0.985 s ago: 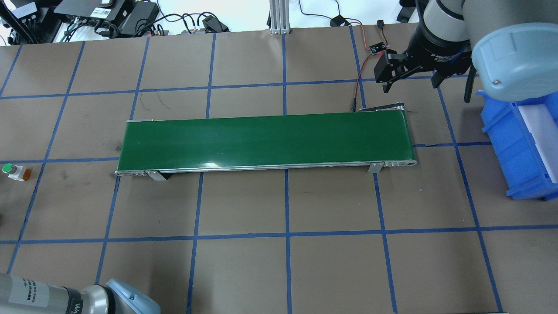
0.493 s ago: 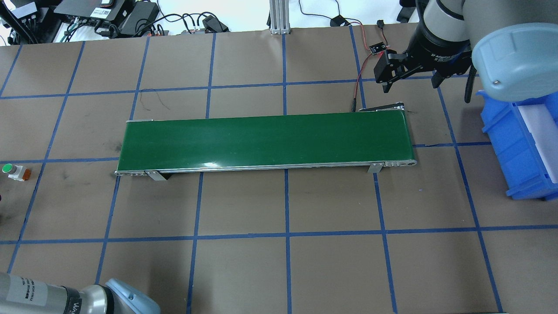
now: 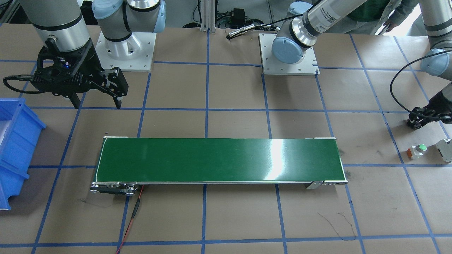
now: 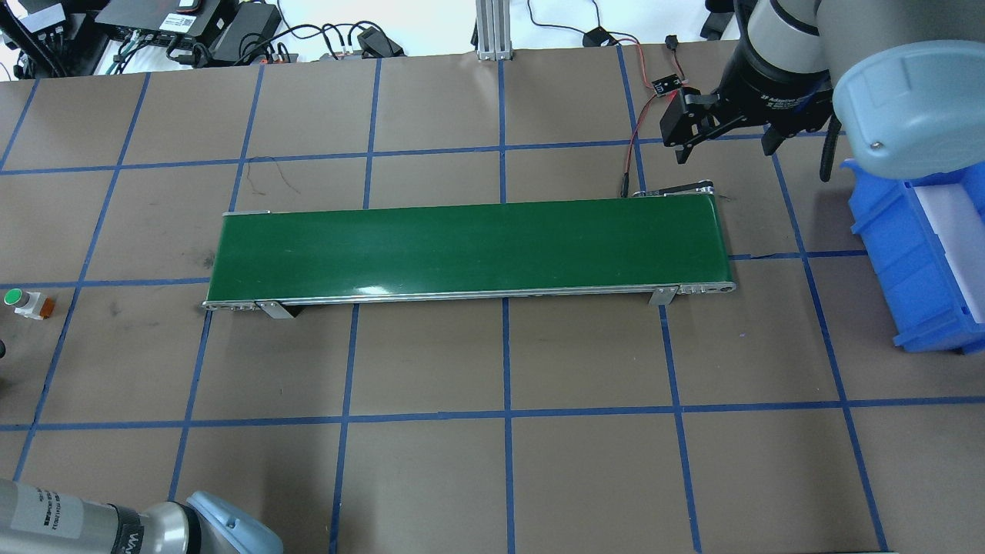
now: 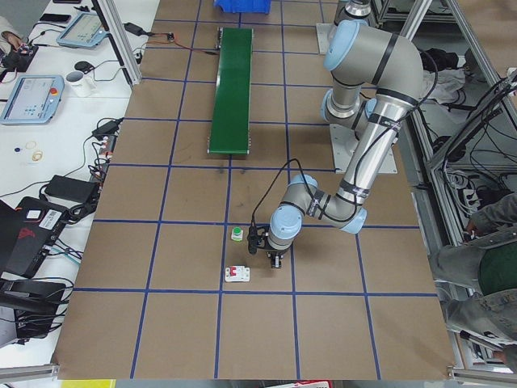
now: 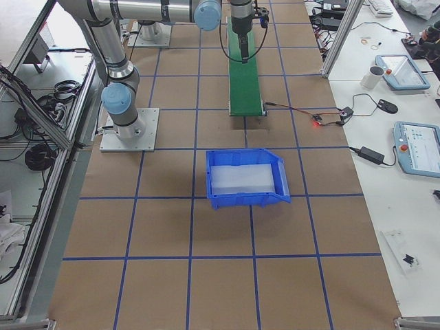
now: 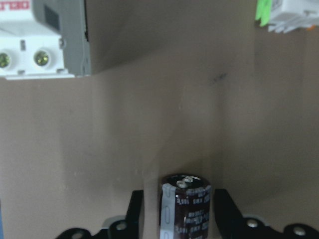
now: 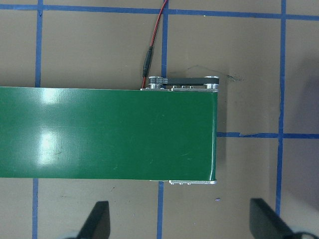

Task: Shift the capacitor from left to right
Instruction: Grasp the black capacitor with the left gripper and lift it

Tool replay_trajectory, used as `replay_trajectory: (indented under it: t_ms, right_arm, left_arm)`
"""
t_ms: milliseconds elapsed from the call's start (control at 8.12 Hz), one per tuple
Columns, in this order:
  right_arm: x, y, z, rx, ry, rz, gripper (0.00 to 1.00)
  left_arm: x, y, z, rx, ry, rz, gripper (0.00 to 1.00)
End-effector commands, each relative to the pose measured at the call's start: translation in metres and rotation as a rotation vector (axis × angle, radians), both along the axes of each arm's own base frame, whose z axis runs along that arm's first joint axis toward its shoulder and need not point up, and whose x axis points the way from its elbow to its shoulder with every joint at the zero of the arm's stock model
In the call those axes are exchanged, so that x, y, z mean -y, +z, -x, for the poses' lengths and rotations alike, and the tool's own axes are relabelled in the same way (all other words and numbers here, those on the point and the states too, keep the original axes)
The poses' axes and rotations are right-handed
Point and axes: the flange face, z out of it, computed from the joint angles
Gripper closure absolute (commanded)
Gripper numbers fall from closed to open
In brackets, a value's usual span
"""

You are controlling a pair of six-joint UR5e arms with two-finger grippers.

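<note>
Capacitor stands upright btwn 2 spread fingers of left tool, gap at 1 side.

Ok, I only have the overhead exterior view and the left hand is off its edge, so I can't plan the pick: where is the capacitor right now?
Observer: In the left wrist view the capacitor sits between the fingers of the left hand.
Operator: Is it clamped?
Observer: Not that I can see. Bare table shows between it and one finger, so the hand looks open.
Operator: Anything close by besides the green button?
Observer: A white-grey block lies beside the push button, apart from the hand.
</note>
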Motion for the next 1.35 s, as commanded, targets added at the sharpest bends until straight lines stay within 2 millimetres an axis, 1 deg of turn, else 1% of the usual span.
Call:
replay_trajectory:
  t_ms: [0,123,246,369,493,616,739,862,985,1108,1232]
  right_arm:
    - [0.0,0.0,0.0,0.001,-0.001,0.001,0.0]
    - [0.0,0.0,0.0,0.001,-0.001,0.001,0.0]
    - [0.0,0.0,0.0,0.001,-0.001,0.003,0.0]
    - [0.0,-0.001,0.0,0.001,-0.001,-0.001,0.0]
    - [0.0,0.0,0.0,0.001,-0.001,0.001,0.0]
    - [0.0,0.0,0.0,0.001,-0.001,0.001,0.0]
    - [0.0,0.0,0.0,0.0,0.0,0.002,0.0]
    - [0.001,0.001,0.0,0.0,0.0,0.007,0.0]
    - [0.001,0.001,0.0,0.0,0.0,0.007,0.0]
    - [0.001,0.001,0.0,0.001,-0.001,0.007,0.0]
    - [0.001,0.001,0.0,0.0,0.0,0.009,0.0]
  left_arm:
    - [0.0,0.0,-0.001,0.002,-0.002,-0.006,0.91]
    - [0.0,0.002,-0.001,0.007,-0.004,-0.004,1.0]
    - [-0.001,0.018,-0.001,0.032,0.012,0.004,1.0]
    - [0.0,0.042,0.004,0.062,0.043,0.015,1.0]
    - [-0.005,0.078,0.012,0.104,0.062,-0.016,1.0]
    - [-0.006,0.11,0.031,0.103,0.11,-0.053,1.0]
    - [0.006,0.146,0.068,0.101,0.118,-0.05,1.0]
    - [0.019,0.168,0.107,0.081,0.127,-0.059,1.0]
    - [0.035,0.185,0.148,0.068,0.177,-0.062,1.0]
    - [0.064,0.197,0.208,0.067,0.202,-0.064,1.0]
    - [0.092,0.194,0.268,0.059,0.238,-0.074,1.0]
